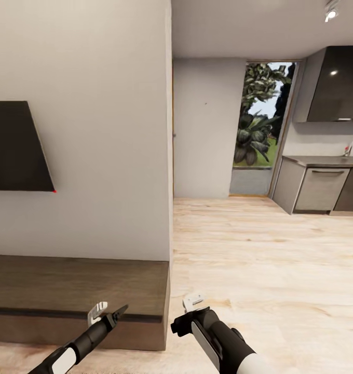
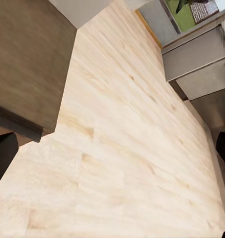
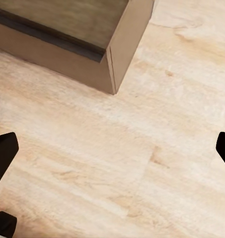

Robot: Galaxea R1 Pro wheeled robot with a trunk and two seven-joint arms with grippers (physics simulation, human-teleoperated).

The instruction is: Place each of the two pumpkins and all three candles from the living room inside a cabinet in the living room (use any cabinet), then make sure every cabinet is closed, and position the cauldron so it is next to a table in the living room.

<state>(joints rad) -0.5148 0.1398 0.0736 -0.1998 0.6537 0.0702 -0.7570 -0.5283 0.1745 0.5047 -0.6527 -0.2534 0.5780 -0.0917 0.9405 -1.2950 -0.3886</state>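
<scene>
The long, low dark brown cabinet (image 1: 78, 283) runs along the white wall at the lower left, and its right end stops at the wall corner. Its front looks flush at this end. My left gripper (image 1: 106, 314) hovers just in front of that end, open, with bare floor between its fingers (image 2: 3, 153). The cabinet's top (image 2: 28, 64) lies beside it. My right gripper (image 1: 189, 311) hangs over the floor just right of the cabinet's end (image 3: 67, 20), open and empty, its fingertips (image 3: 4, 153) wide apart. The pumpkins, candles, cauldron and table are out of view.
A black TV (image 1: 15, 148) hangs on the wall above the cabinet. Light wood floor (image 1: 259, 259) stretches ahead and right to grey kitchen units (image 1: 316, 187) and a glass door (image 1: 259, 114). The wall corner (image 1: 170, 156) juts out straight ahead.
</scene>
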